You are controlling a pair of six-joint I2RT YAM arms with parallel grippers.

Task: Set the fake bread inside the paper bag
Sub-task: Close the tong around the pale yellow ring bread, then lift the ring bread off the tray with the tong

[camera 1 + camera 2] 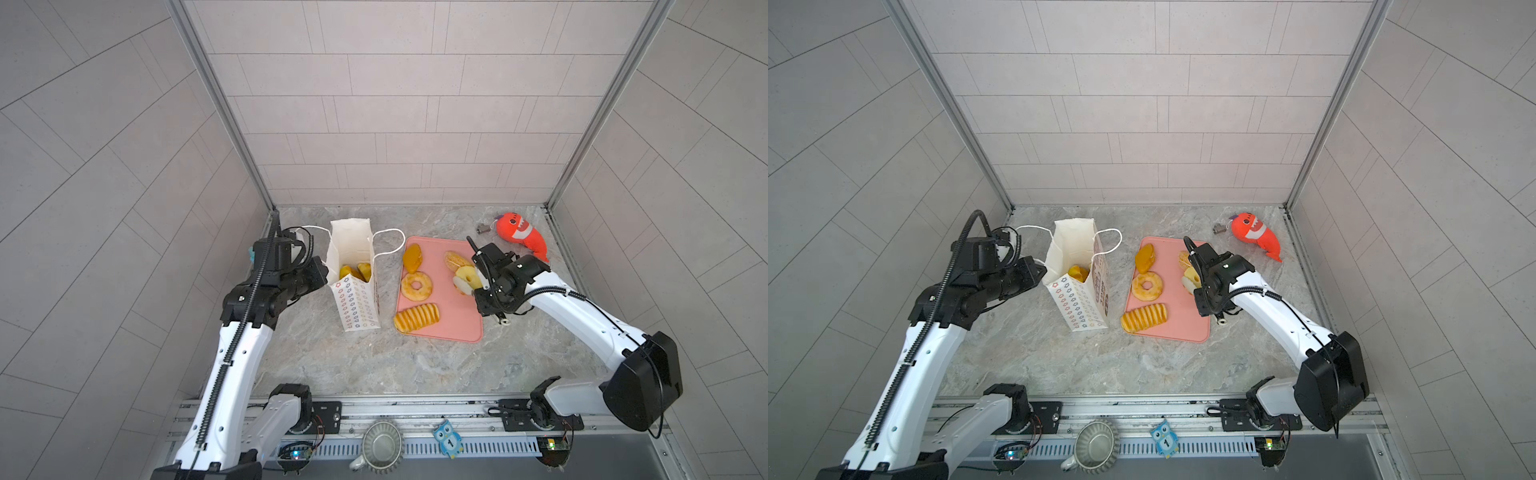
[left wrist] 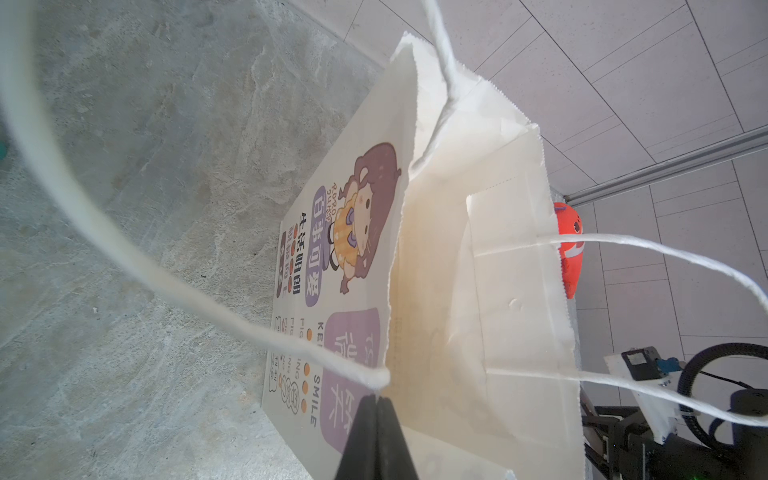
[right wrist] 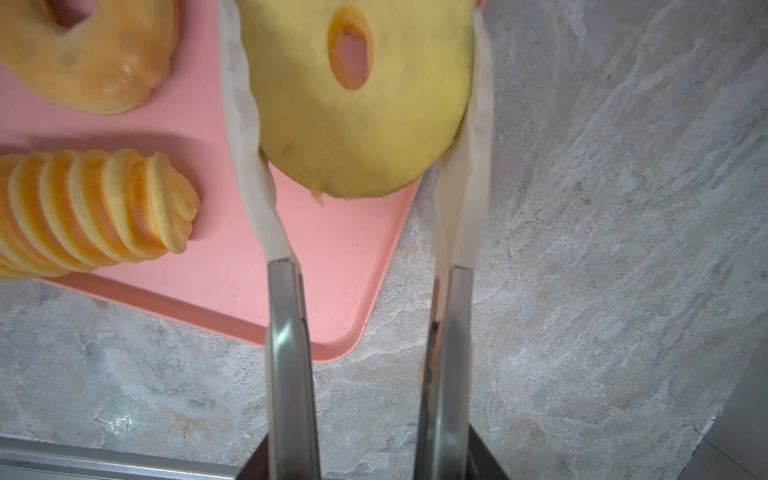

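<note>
Right fingers (image 3: 253,187) around pale doughnut (image 3: 357,137), ridged roll (image 3: 95,208) nearby on pink tray (image 3: 332,257)

Grey tiled walls (image 1: 395,104) with aluminium corner posts (image 1: 224,104) enclose a marbled grey tabletop (image 1: 374,365).

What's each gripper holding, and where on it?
The left gripper pinches the paper bag at its top rim, beside where a handle cord joins. The right gripper holds the pale ring doughnut across its outer edges.
</note>
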